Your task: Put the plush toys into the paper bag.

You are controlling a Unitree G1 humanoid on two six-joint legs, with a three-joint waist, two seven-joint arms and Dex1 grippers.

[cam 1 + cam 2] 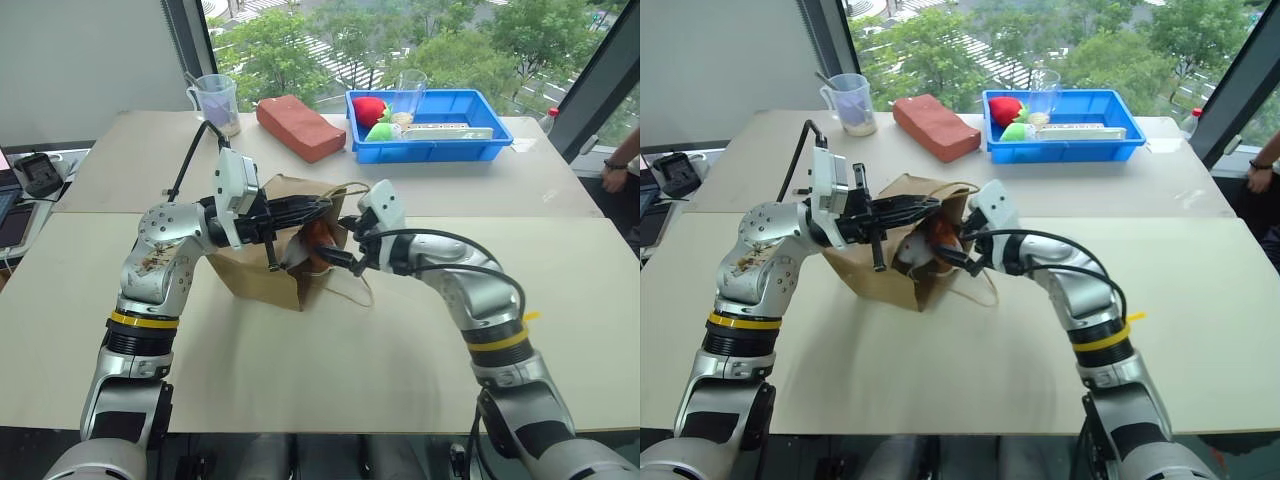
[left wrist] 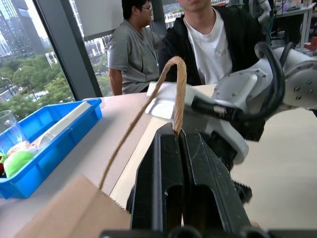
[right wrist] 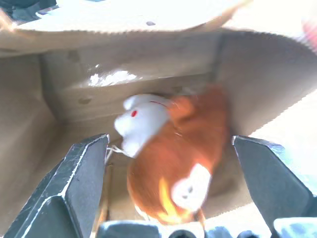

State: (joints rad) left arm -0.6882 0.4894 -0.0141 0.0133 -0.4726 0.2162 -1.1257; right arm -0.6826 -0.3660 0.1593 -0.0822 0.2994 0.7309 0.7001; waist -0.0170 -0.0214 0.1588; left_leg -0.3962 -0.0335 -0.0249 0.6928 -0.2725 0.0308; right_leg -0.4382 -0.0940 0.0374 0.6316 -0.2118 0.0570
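Note:
The brown paper bag lies tipped on the near table with its mouth toward my right arm. My left gripper is shut on the bag's twisted paper handle and holds the mouth up. Just outside the mouth my right gripper stands open, its fingers wide apart and gripping nothing. Inside the bag lie the plush toys: a white one and, in front of it, a brown and orange one. The orange one also peeks out of the opening.
On the far table stand a blue bin with a red plush ball, a green plush and a clear cup, a reddish block and a measuring cup. A person's arm is at the right edge.

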